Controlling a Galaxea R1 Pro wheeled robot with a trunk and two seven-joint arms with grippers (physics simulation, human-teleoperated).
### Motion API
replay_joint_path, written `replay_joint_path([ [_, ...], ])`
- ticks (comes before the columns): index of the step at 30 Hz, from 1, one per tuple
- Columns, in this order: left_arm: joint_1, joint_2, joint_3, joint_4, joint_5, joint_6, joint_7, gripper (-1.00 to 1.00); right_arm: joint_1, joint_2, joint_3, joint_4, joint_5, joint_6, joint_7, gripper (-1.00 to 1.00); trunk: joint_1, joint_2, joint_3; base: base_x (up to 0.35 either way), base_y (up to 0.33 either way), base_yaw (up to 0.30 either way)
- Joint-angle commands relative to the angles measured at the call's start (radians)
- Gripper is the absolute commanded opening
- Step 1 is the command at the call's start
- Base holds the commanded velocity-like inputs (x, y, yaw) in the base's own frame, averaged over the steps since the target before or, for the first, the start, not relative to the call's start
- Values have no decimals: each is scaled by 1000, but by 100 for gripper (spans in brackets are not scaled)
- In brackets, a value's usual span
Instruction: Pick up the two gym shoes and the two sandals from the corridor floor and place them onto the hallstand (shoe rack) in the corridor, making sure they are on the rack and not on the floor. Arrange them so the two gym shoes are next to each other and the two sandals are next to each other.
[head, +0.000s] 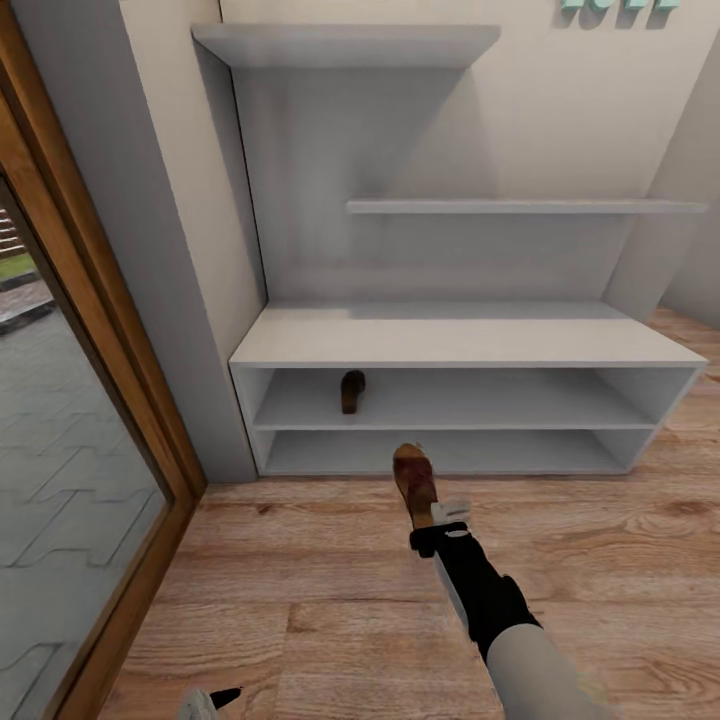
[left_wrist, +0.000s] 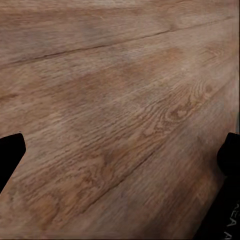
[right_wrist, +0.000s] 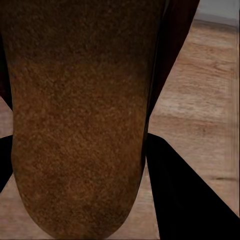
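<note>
The right tool (head: 432, 528) clamps a brown leather sandal (head: 414, 482) with grainy tan footbed above the wood-grain floor (head: 300, 600). The left tool (left_wrist: 120, 165) hangs spread, empty. Beyond, another sandal (head: 352, 391) sits in the pale shoe rack's (head: 470, 340) upper shelf.

A wood-framed glass door (head: 95, 420) is seen at the left, with grey paving (head: 50, 450) beyond; teal lettering (head: 620, 10) is mounted on the wall.

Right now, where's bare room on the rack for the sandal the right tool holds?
Upper open shelf: bare from the sandal already there to the right wall. Lower shelf and bench top look bare too. Tightest is the upper shelf's left end. The held sandal sits in the right tool.
</note>
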Motion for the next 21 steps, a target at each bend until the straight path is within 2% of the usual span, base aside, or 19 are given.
replay_joint_path([
  [1, 1, 7, 1, 1, 3, -3, -14, 100, -22, 1, -2, 10, 1, 8, -2, -100, 0, 0, -1, 0, 0, 0],
  [2, 1, 11, 2, 1, 3, -6, -21, 100, -35, 1, -2, 15, 1, 9, -2, -100, 0, 0, -1, 0, 0, 0],
  [3, 1, 16, 1, 2, 0, -41, -29, 100, -55, 1, -2, 22, 0, 10, -2, -100, 0, 0, -1, 0, 0, 0],
  [7, 0, 19, 3, 2, 2, -73, -30, 100, -59, 1, -2, 28, 3, 11, -5, -100, 0, 0, -1, 0, 0, 0],
  [9, 0, 19, 3, 2, 2, -75, -29, 100, -59, 1, -2, 28, 4, 11, -16, -100, 0, 0, -1, 0, 0, 0],
  [11, -1, 18, 4, 3, 3, -77, -25, 100, -60, 1, -2, 29, 2, 10, -72, -100, 0, 0, -1, 0, 0, 0],
  [21, -1, 18, 4, 4, 3, -77, -21, 100, -60, 1, -4, 32, 0, 10, -90, -100, 0, 0, -1, 0, 0, 0],
])
